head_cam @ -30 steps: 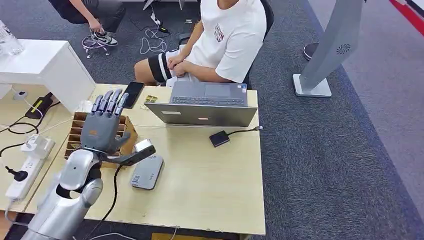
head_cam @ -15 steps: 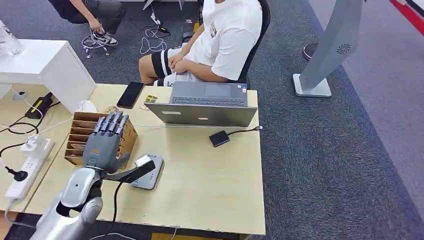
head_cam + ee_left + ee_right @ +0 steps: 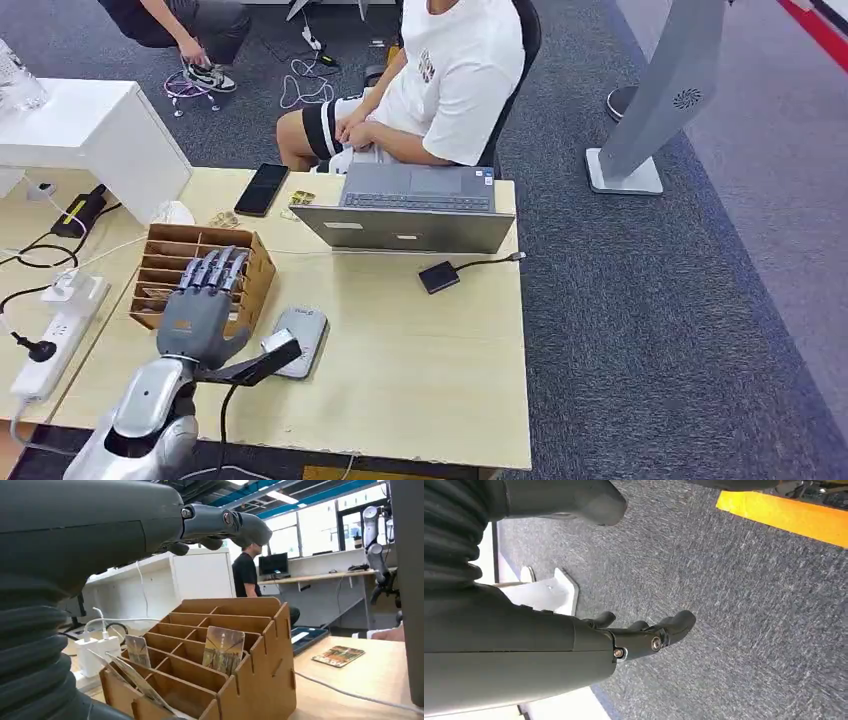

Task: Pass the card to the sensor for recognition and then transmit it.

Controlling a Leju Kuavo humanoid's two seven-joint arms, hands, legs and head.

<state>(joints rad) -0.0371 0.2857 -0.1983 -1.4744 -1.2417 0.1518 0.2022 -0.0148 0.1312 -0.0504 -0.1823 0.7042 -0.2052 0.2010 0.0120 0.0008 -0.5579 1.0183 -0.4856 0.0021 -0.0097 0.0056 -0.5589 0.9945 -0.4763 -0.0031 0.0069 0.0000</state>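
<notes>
My left hand [image 3: 205, 312] hovers over the near side of the wooden card box [image 3: 165, 262]; its fingers are spread and it holds nothing. Its thumb points toward the grey sensor pad [image 3: 302, 338] lying on the table just right of the box. In the left wrist view the hand [image 3: 125, 525] stays above the box [image 3: 260, 680], where a picture card [image 3: 223, 649] stands upright in a slot and another card [image 3: 137, 650] leans nearer. A loose card [image 3: 339, 655] lies flat on the table beyond. My right hand [image 3: 644, 635] hangs over grey carpet, empty, fingers loosely extended.
A laptop [image 3: 415, 205] stands at the table's far edge with a seated person [image 3: 450, 70] behind it. A phone [image 3: 262, 188], a small black device [image 3: 438, 277] on a cable and a power strip [image 3: 45, 350] also lie here. A white cabinet [image 3: 90, 130] stands to the left.
My left hand has drawn back toward me and sunk lower, from the box's far side to its near edge, still empty. The seated person shifted slightly.
</notes>
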